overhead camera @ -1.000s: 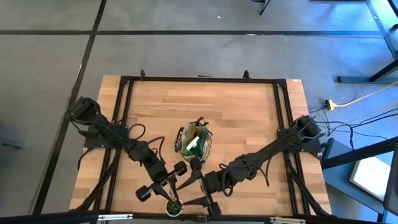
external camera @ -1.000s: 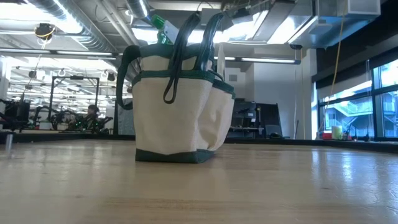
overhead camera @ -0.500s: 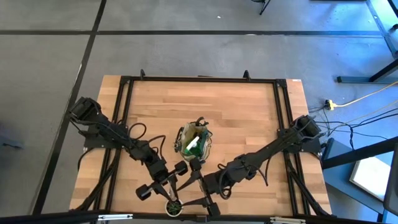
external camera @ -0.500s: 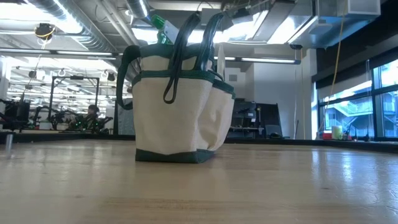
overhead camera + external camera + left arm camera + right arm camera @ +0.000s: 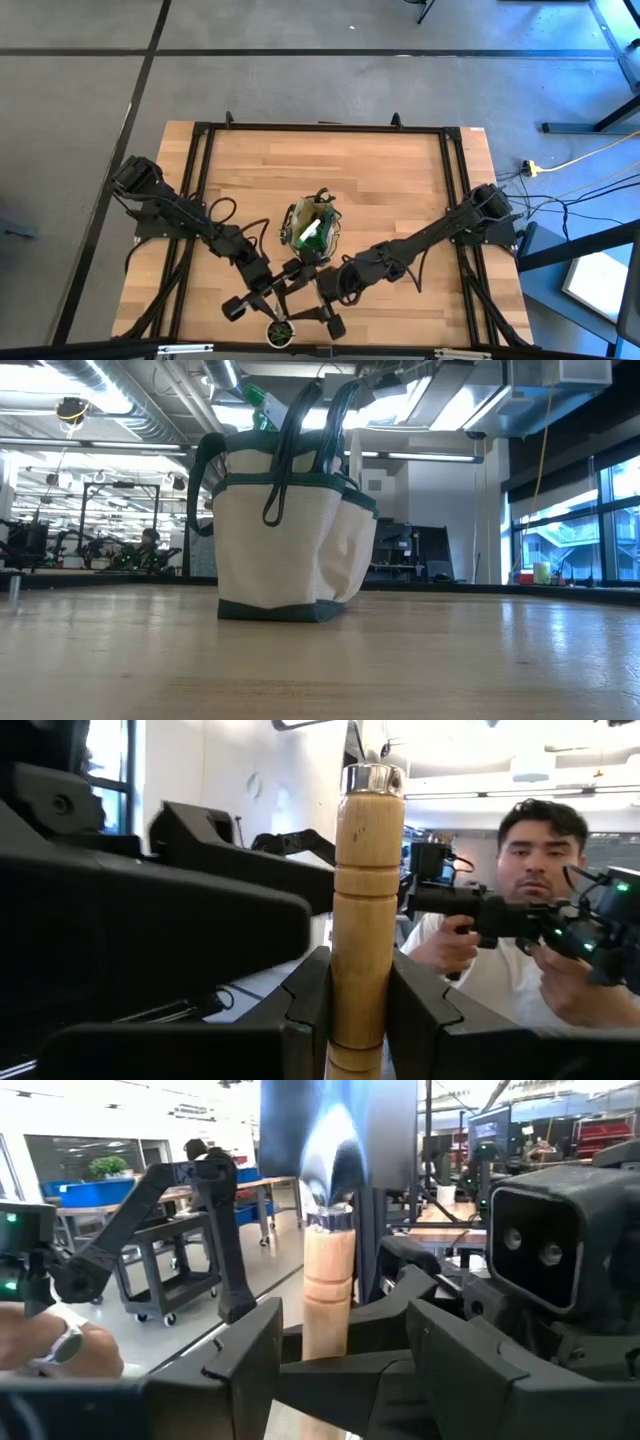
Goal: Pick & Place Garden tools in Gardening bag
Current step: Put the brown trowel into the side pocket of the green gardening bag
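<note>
The gardening bag point(image 5: 312, 228) point(image 5: 285, 530) stands on its base at the table's middle, with a green spray bottle point(image 5: 255, 398) sticking out of its mouth. Near the front edge my left gripper point(image 5: 283, 298) point(image 5: 360, 1010) is shut on a wooden-handled trowel point(image 5: 368, 890), held upright with its metal blade point(image 5: 340, 1140) on top. My right gripper point(image 5: 300, 300) point(image 5: 345, 1360) faces it, open. Its fingers stand on either side of the same handle point(image 5: 328, 1280) and leave a gap to it. Neither gripper shows in the low view. My left gripper pinches the trowel's wooden handle at its lower part point(image 5: 362, 995) between the two fingers. The fingers come about level from the table's left and lie across the handle. The trowel stands upright in the hold, metal end up; its handle runs on down past the fingers.
A small round pot with a green plant point(image 5: 278, 331) sits at the front edge, just below both grippers. A person point(image 5: 530, 870) stands beyond the table holding hand controllers. Bare wood lies behind and to both sides of the bag.
My right gripper has moved a little toward the table's left, closer to the left gripper and the trowel handle, staying open. The left gripper and the trowel have kept still.
</note>
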Controlling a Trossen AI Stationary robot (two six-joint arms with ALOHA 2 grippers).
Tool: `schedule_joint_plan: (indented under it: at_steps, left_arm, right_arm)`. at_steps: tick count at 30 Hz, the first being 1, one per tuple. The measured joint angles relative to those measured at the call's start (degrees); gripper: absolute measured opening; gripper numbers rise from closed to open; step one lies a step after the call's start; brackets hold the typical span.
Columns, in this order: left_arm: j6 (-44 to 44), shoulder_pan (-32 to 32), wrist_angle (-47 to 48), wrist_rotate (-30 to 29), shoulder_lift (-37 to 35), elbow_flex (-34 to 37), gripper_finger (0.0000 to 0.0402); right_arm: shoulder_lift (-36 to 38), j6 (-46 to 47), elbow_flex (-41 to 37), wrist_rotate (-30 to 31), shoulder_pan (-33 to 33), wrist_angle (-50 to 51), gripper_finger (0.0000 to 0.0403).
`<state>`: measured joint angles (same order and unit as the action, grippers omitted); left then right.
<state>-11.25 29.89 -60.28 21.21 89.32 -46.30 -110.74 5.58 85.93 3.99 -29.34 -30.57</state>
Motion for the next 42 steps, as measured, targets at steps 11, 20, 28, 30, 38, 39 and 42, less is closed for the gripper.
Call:
schedule_joint_plan:
  at_steps: [11, 20, 28, 30, 38, 39, 42]
  left_arm:
    - [-0.82, -0.05, 0.57, -0.1, 0.0, 0.0, 0.0061]
    - [-2.2, -0.4, 3.11, -5.19, -0.02, -0.02, 0.0061]
    - [-3.62, -0.38, 3.19, -7.27, -0.09, -0.02, 0.0061]
    - [-3.63, -0.08, 3.24, -7.58, -0.09, -0.02, 0.0061]
    - [-2.07, 1.84, 3.8, -8.65, -1.77, -0.04, 0.0061]
    - [-1.72, 2.09, 4.29, -8.65, -1.97, -0.04, 0.0061]
    - [-1.5, 2.44, 4.91, -8.79, -2.19, -0.04, 0.0061]
  right_arm:
    - [0.0, 0.74, 0.0, 1.0, -0.07, 0.04, 0.0215]
    - [0.04, 1.69, 0.0, 6.33, -0.48, 3.08, 0.0215]
    - [0.22, 0.78, 0.0, 7.24, -0.99, 3.3, 0.0215]
    - [0.22, 0.76, 0.0, 7.2, -1.01, 3.3, 0.0215]
    - [1.19, 1.02, 0.01, 6.37, -2.06, 2.66, 0.0215]
    - [1.47, 1.09, 0.02, 6.32, -2.31, 2.53, 0.0215]
    - [1.6, 1.05, 0.04, 6.34, -3.02, 1.24, 0.0215]
